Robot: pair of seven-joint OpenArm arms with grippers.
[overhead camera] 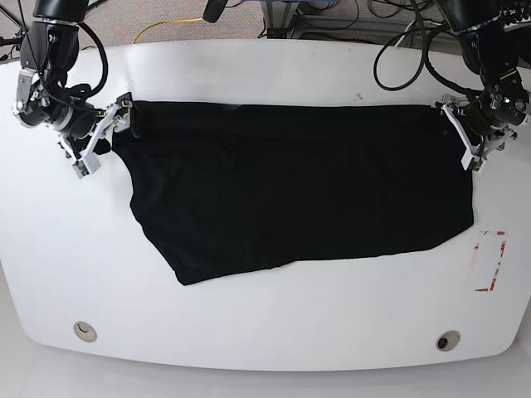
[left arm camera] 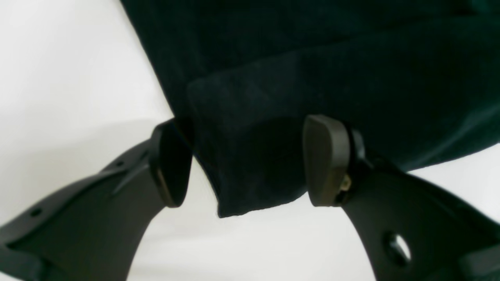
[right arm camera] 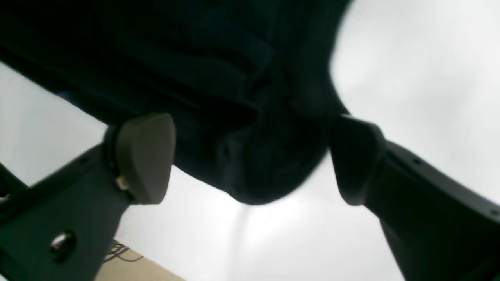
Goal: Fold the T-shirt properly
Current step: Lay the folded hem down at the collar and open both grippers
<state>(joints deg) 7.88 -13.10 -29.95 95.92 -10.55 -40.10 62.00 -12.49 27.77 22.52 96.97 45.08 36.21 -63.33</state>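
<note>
I see a white rounded surface (overhead camera: 274,332); beyond its far edge, grey carpet (overhead camera: 166,21) with tangled cables (overhead camera: 348,16).

Plain black soft cloth T-shirt (overhead camera: 299,186), no print showing. Glossy white surface (overhead camera: 265,323) w/ red-outlined rectangle mark (overhead camera: 489,261) nr edge. Black pincer fingers (left arm camera: 326,160), grey-ish pads.

**Black shirt lying flat on the white table**

The T-shirt (overhead camera: 290,182) is big, black and soft. It lies spread out wide across the table, mostly smooth. Its top edge runs straight from side to side. Its bottom edge slants, dipping lower on the left. One corner at each end looks bunched and folded.
</note>
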